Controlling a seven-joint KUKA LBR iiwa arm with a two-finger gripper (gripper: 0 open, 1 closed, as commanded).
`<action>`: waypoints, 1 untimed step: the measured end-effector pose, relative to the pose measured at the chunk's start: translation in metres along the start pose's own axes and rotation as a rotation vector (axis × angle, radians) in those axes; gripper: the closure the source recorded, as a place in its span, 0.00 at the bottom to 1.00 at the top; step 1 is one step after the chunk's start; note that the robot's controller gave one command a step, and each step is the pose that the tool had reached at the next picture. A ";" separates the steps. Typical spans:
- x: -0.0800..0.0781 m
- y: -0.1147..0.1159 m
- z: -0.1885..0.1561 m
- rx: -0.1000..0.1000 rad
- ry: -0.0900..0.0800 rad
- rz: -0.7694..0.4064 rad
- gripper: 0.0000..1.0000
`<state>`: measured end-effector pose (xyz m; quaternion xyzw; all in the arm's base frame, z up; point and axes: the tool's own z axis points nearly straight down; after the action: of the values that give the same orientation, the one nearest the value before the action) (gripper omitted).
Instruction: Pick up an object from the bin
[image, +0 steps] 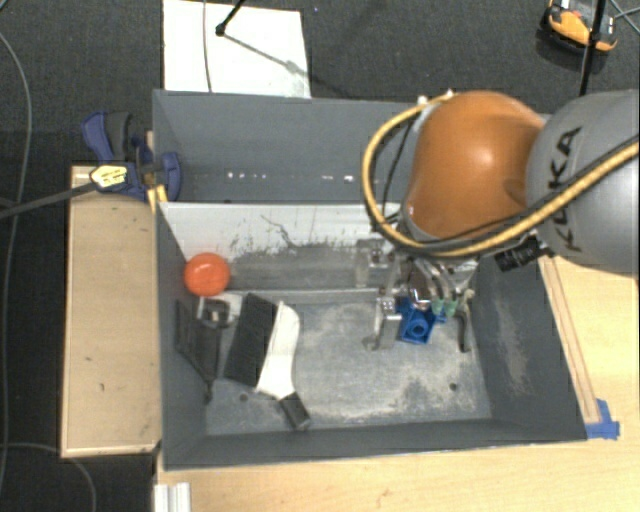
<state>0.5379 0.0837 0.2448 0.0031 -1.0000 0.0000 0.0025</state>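
The fingers stand wide apart around a small blue block, far right of the orange ball.

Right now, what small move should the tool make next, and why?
Probably close the tool on the small blue block: it sits between the spread fingers, gaps either side, at the right of the bin floor.

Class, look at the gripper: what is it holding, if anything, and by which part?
Nothing looks gripped yet: the gripper is open, with a small blue block between its fingers and gaps showing on both sides.
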 end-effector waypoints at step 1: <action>-0.001 0.000 -0.005 -0.001 -0.009 0.003 0.00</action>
<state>0.5394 0.0833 0.2493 0.0018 -1.0000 -0.0006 -0.0017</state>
